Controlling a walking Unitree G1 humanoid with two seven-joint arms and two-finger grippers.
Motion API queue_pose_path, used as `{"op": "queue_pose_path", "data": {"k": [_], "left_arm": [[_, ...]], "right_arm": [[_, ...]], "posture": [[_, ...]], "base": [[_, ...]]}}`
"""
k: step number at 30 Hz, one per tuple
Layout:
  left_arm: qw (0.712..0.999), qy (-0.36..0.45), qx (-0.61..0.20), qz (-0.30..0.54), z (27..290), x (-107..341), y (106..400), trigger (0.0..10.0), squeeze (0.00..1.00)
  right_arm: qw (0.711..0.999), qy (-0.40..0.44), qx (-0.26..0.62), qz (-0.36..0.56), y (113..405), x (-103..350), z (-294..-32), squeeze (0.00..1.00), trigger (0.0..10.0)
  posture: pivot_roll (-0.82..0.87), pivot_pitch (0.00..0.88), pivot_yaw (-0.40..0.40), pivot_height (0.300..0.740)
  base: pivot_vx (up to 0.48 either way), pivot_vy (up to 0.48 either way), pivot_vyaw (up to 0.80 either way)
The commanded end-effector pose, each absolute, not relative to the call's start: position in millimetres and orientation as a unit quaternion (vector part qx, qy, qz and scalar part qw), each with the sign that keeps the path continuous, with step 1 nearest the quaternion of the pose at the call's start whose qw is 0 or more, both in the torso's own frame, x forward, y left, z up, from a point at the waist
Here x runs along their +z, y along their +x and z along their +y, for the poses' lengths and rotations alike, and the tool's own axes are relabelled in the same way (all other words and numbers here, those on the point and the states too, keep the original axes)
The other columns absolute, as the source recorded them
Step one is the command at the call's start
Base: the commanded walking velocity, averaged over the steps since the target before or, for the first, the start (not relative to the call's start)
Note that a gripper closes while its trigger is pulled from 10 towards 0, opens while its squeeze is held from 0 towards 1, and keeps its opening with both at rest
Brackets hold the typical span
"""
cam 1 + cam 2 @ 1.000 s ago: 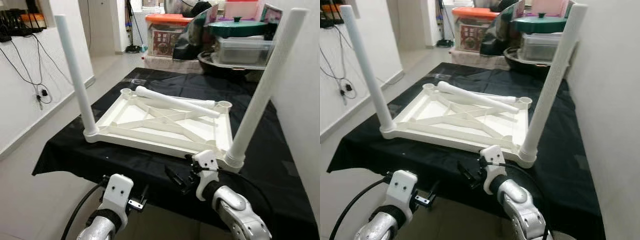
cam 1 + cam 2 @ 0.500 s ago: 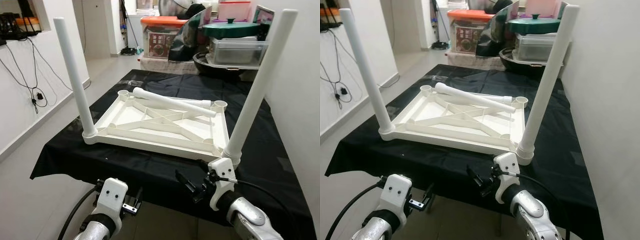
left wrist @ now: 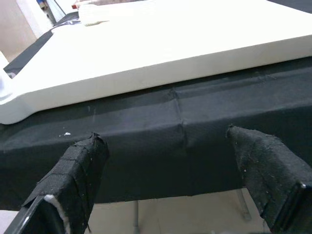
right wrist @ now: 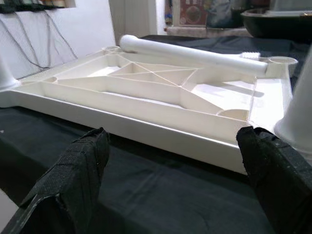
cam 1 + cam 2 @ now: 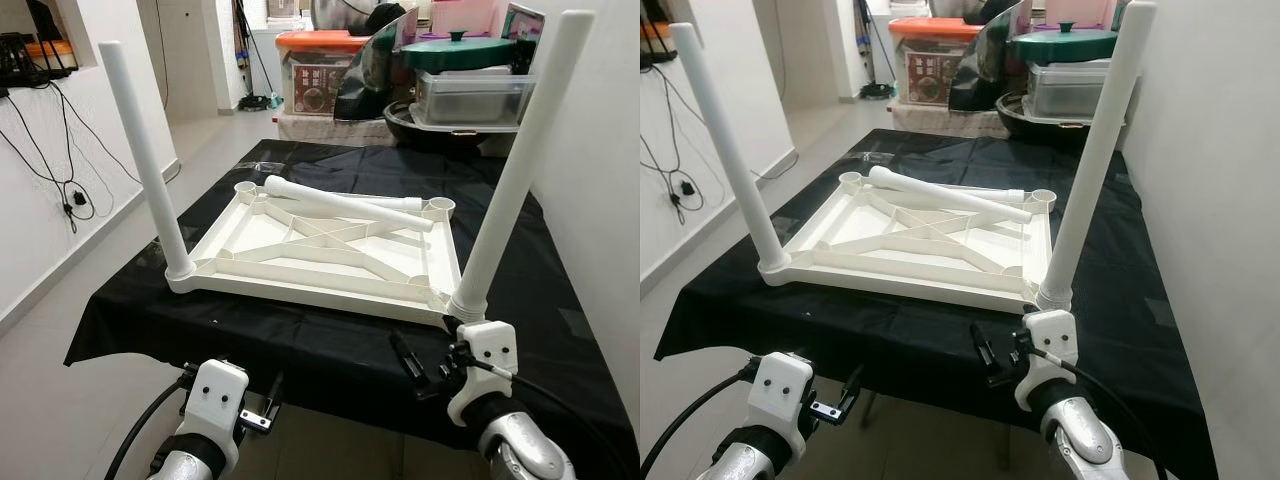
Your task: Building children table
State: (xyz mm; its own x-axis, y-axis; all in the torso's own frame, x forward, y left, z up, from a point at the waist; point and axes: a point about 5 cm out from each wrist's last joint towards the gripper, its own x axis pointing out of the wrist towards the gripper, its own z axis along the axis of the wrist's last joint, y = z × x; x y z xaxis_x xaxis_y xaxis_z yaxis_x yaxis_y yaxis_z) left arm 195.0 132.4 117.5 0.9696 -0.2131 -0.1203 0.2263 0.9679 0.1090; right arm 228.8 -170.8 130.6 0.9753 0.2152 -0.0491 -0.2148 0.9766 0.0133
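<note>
The white plastic tabletop with ribbed underside (image 5: 330, 255) lies upside down on the counter covered with black cloth (image 5: 520, 300), and I take this tabletop as the landmark. Two white round plastic legs already stand upright in its two near corner sockets, the near-left leg (image 5: 145, 160) and the near-right leg (image 5: 515, 165). Two loose white plastic legs lie across the far part of the tabletop, and the far-left socket (image 5: 247, 187) and far-right socket (image 5: 441, 205) are both not filled. The right tool (image 5: 420, 362) hovers above the cloth just in front of the near-right leg, with its fingers (image 4: 80, 165) spread wide and holding nothing. The left tool (image 5: 262, 405) hangs near the counter edge in front of the tabletop, also spread wide and holding nothing. I judge that the step in hand is to fetch a loose leg. To do it well, the right arm should pass inside the near-right leg without knocking it, take the loose leg near its middle so it does not tip, then raise it vertical and press its wider end straight down into a far socket. The tabletop may slide on the cloth, so the left tool could hold its near edge.
</note>
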Motion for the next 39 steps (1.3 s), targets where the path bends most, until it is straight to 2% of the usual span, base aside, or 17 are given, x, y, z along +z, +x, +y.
{"op": "queue_pose_path", "data": {"k": [1, 4, 6, 15, 24, 28, 35, 39], "left_arm": [[0.990, 0.057, -0.113, 0.060, 132.1, 113.8, 194.3, 10.0, 0.00], [0.991, 0.052, -0.111, 0.061, 132.1, 113.2, 194.6, 10.0, 0.00], [0.991, 0.051, -0.106, 0.065, 133.5, 111.8, 193.8, 10.0, 0.00], [0.990, 0.046, -0.114, 0.069, 130.3, 110.5, 192.6, 10.0, 0.00], [0.991, 0.033, -0.109, 0.074, 130.8, 109.7, 193.6, 10.0, 0.00], [0.991, 0.032, -0.110, 0.076, 131.4, 110.0, 192.7, 10.0, 0.00], [0.990, 0.033, -0.113, 0.079, 130.5, 109.8, 191.3, 10.0, 0.00], [0.990, 0.032, -0.116, 0.079, 129.7, 110.1, 190.9, 10.0, 0.00]], "right_arm": [[0.995, 0.006, 0.098, 0.030, 231.3, 128.1, -172.6, 0.00, 10.0], [0.996, 0.009, 0.077, 0.035, 232.6, 125.6, -179.2, 0.00, 10.0], [0.999, 0.008, 0.029, 0.038, 233.5, 125.1, -194.1, 0.00, 10.0], [0.999, 0.001, 0.014, 0.036, 236.1, 129.3, -196.8, 0.00, 10.0], [0.999, -0.007, 0.012, 0.034, 241.0, 129.8, -201.7, 0.00, 10.0], [0.999, -0.010, -0.017, 0.035, 241.9, 129.9, -211.9, 0.00, 10.0], [0.999, 0.001, -0.006, 0.044, 240.1, 126.4, -211.0, 0.00, 10.0], [0.998, -0.020, -0.023, 0.047, 242.3, 123.9, -217.3, 0.00, 10.0]], "posture": [[0.06, 0.000, -0.027, 0.740], [0.06, 0.000, -0.027, 0.740], [0.06, 0.000, -0.031, 0.740], [0.06, 0.000, -0.038, 0.740], [0.06, 0.000, -0.042, 0.740], [0.07, 0.000, -0.041, 0.740], [0.07, 0.000, -0.042, 0.740], [0.08, 0.000, -0.042, 0.740]], "base": [[0.000, 0.000, 0.00], [0.000, -0.178, 0.00], [0.122, -0.364, 0.00], [0.257, -0.395, 0.00], [0.000, 0.000, 0.00], [0.000, 0.000, 0.00], [0.000, 0.000, 0.00], [0.000, 0.000, 0.00]]}}
